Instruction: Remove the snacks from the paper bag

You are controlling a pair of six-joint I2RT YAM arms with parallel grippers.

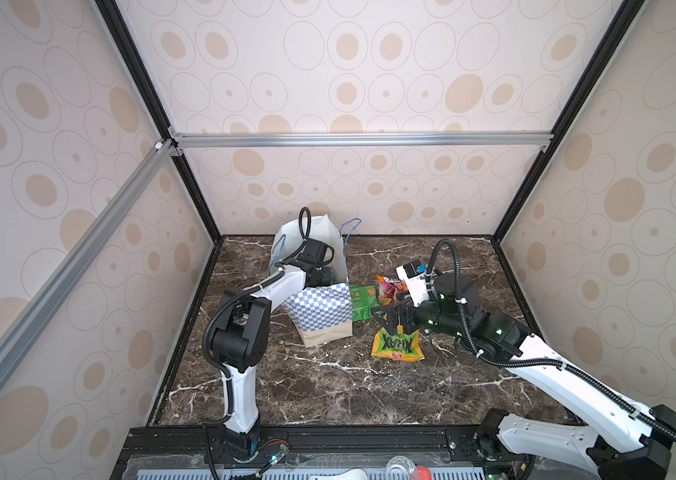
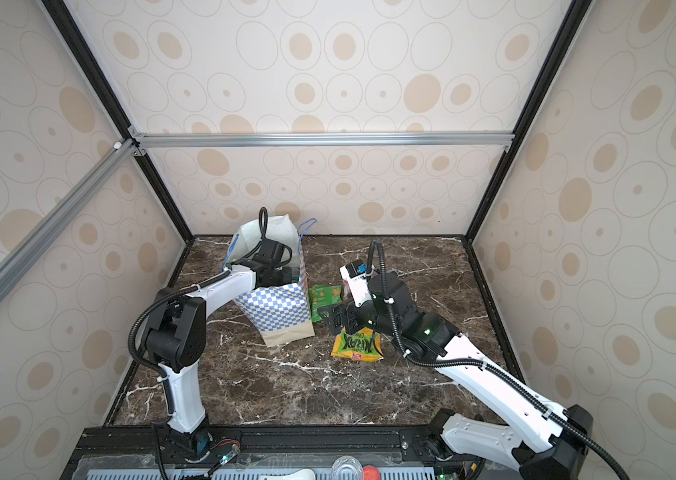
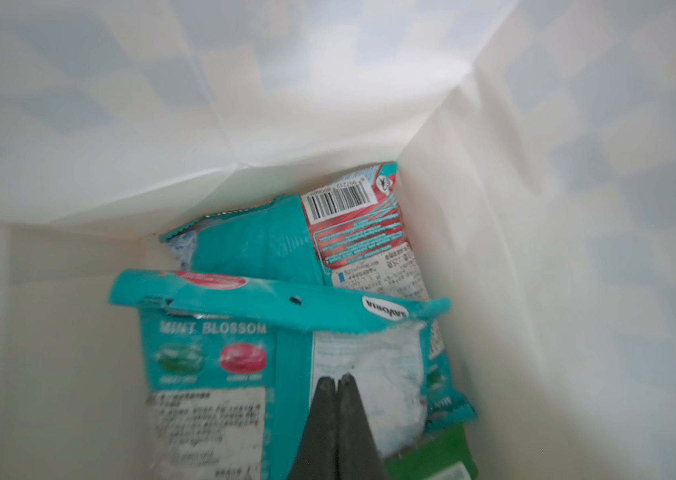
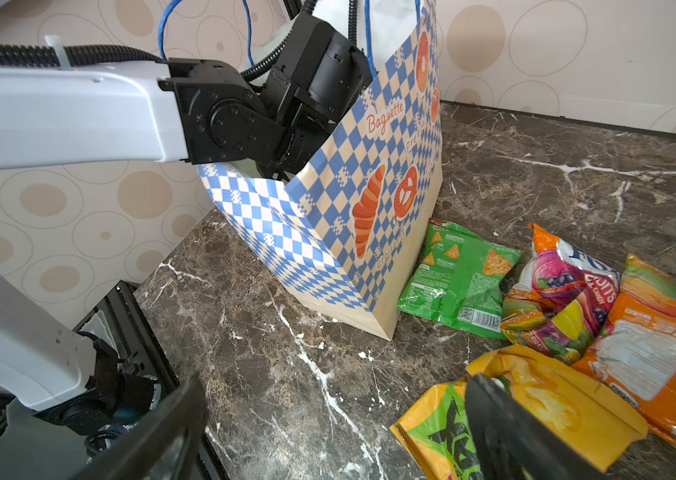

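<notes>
paper bag point(image 1: 321, 309) upright on counter point(image 4: 286, 374): blue-white checks, tan base strip, blue cord handles. left end effector point(image 3: 335, 415) inside it, jaws pressed together at a teal mint packet point(image 3: 211, 353); grip on it unclear. second teal packet point(image 3: 265, 245) lies behind. right end effector point(image 4: 336, 432) wide open, empty, over yellow-green packet point(image 4: 556, 407). green packet point(image 4: 460, 282) and orange packets point(image 4: 652, 345) lie beside the bag.
</notes>
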